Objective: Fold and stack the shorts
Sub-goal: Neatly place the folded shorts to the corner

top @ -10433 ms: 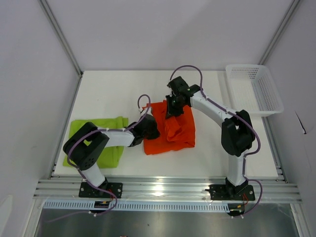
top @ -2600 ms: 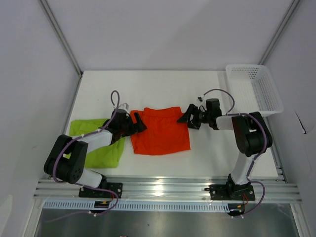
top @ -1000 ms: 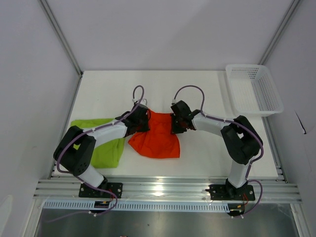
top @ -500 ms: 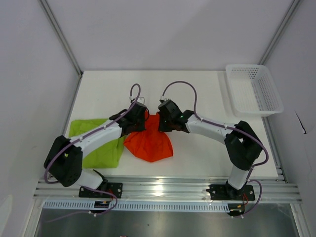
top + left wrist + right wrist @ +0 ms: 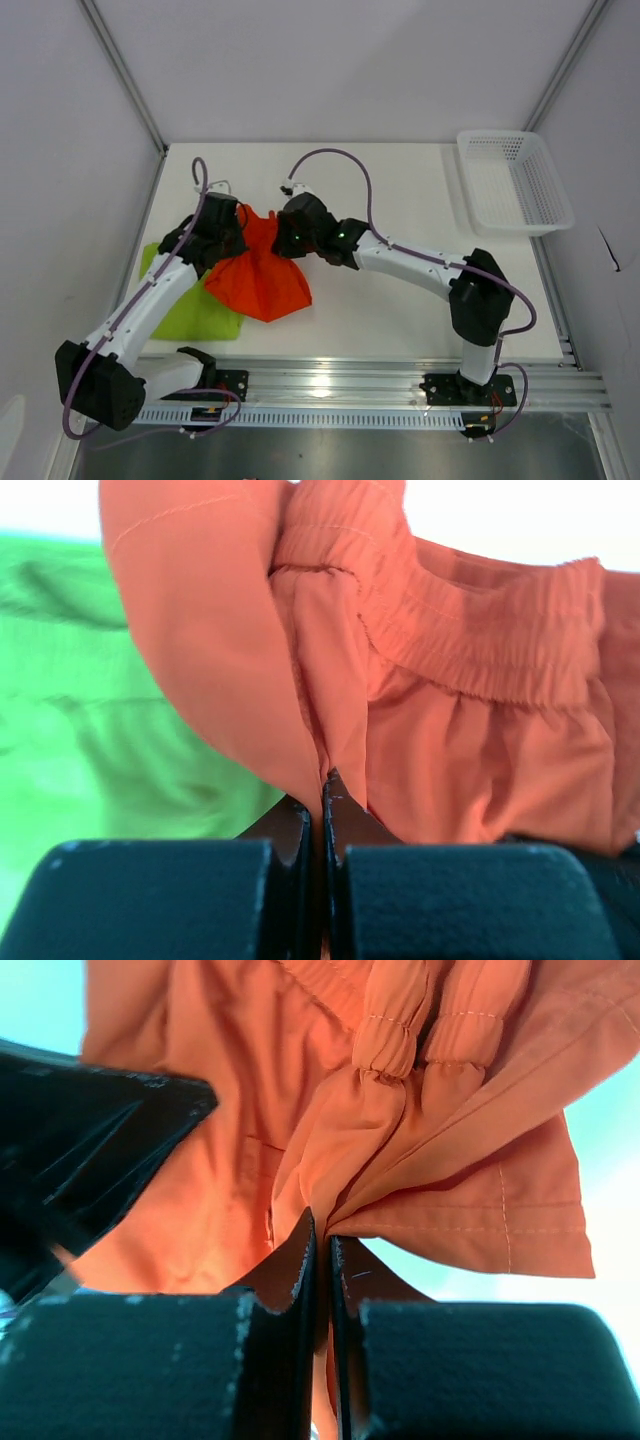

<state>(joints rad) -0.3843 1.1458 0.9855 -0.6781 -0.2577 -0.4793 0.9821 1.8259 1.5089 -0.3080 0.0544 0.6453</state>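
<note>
Both of my grippers carry the orange-red shorts (image 5: 262, 285) by the waistband above the left half of the table (image 5: 420, 190). My left gripper (image 5: 228, 228) and my right gripper (image 5: 292, 235) are each clamped shut on a pinch of the cloth, close beside each other. The garment hangs bunched in a wedge beneath them. The lime green shorts (image 5: 190, 315) lie flat at the table's near left corner.

I judge this to be the carry that sets the orange pair on the green one. To do it well I should draw my grippers apart until the waistband runs taut. Then I should hold both pinches level, let the hanging end land first and lay the rest squarely over the green. I should let go only once the cloth is down, as a bunched drop would spoil the fold.

The overhead view shows both arms, the green pair and the white mesh basket (image 5: 515, 180) well apart at the far right. There the orange tip overlaps the green edge, but I cannot tell whether they touch, and the grips themselves are hidden. My left wrist view shows my grip closed on a thin fold just below the elastic, with green blurred behind. My right wrist view shows gathered cloth pinched under the waistband, and a stitched hem.
</note>
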